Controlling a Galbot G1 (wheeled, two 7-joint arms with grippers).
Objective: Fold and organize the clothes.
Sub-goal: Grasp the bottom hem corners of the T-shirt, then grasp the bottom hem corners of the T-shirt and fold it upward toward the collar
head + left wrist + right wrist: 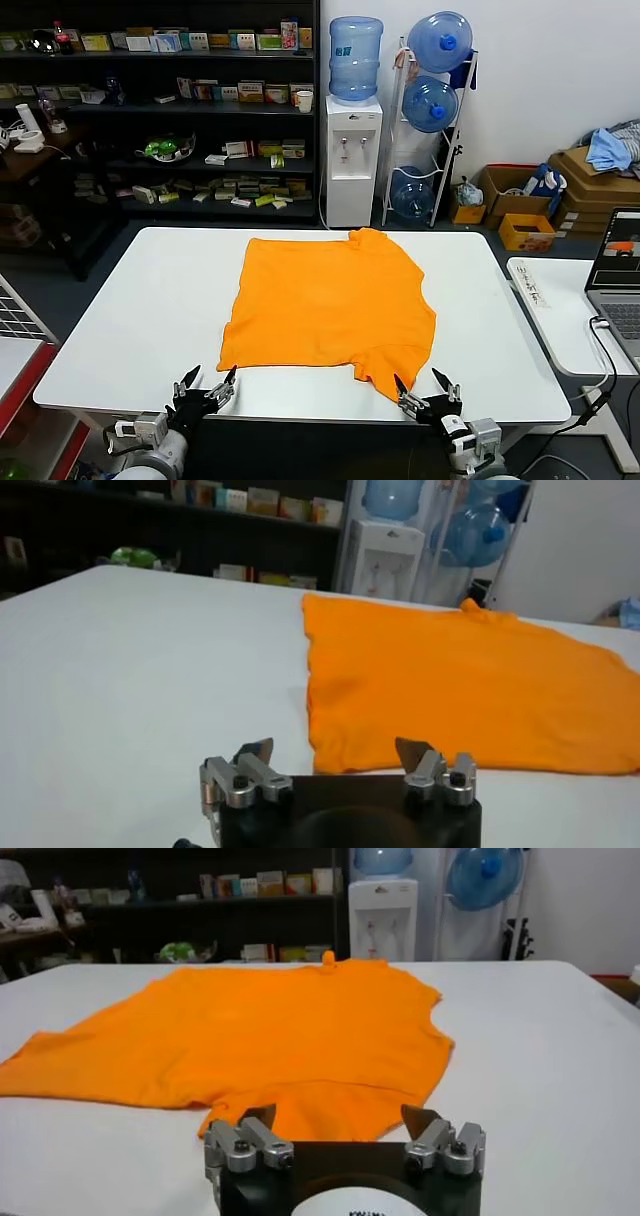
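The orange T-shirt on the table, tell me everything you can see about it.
The orange T-shirt is bright, soft-looking fabric with short sleeves, lying spread flat and slightly wrinkled on the white table, skewed rather than square to its edges. No lettering shows on the upper side. One sleeve points toward the near edge, right in front of the open right gripper. The open left gripper waits near its other front corner. Neither touches it.

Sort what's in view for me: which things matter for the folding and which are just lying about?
For the job:
- orange T-shirt, spread on the white table
- left tool, open
- right tool, open

Lying about:
- laptop
- water dispenser
- cardboard boxes
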